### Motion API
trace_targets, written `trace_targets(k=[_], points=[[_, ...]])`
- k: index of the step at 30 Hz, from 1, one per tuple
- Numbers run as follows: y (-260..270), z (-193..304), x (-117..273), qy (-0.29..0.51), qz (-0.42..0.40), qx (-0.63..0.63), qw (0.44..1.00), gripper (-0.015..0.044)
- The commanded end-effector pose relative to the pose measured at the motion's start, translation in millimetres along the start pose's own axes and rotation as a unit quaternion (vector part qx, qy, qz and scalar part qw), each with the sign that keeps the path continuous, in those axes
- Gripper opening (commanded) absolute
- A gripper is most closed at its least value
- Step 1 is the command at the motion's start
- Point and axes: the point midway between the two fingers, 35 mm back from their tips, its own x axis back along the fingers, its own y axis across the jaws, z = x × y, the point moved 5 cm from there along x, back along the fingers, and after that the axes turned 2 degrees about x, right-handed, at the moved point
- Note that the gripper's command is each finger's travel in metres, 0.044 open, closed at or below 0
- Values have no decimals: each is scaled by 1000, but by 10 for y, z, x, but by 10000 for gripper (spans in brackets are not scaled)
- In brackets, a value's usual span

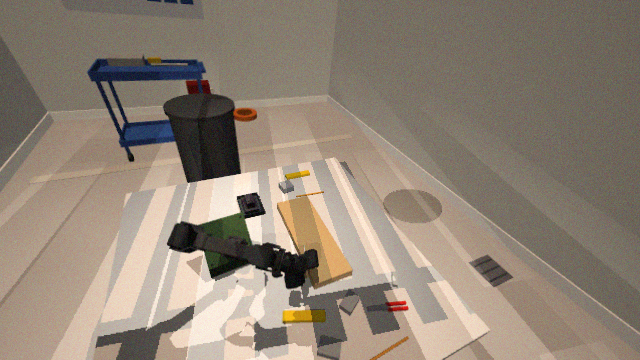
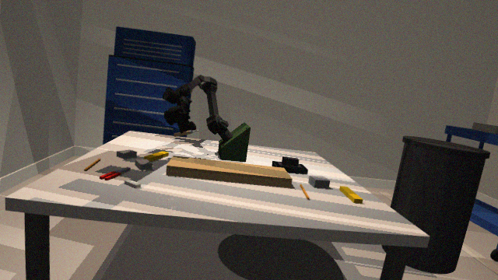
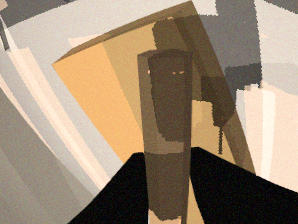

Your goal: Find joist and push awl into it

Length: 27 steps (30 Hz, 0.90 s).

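My gripper is shut on the awl. The awl's brown handle stands out between the fingers in the wrist view; in the exterior view it looks nearly level, with a thin pale shank at one side. The awl is in the air, clear of the table, near one end of the floor panel. The panel is a tan board lying flat. A dark block, seemingly the stud finder, sits in the black tray. I cannot make out any hole in the panel.
The green arm base stands beside the panel. Yellow bars, grey blocks, red-handled pliers and thin orange sticks lie around it. A black bin stands beyond the table.
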Motion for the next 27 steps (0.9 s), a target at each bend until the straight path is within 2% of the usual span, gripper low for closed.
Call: trace_targets(k=[1, 14, 27], points=[[32, 2, 24, 5, -33, 58, 998, 0], [113, -7, 86, -12, -133, 272, 953, 0], [175, -5, 192, -75, -216, 484, 845, 0]])
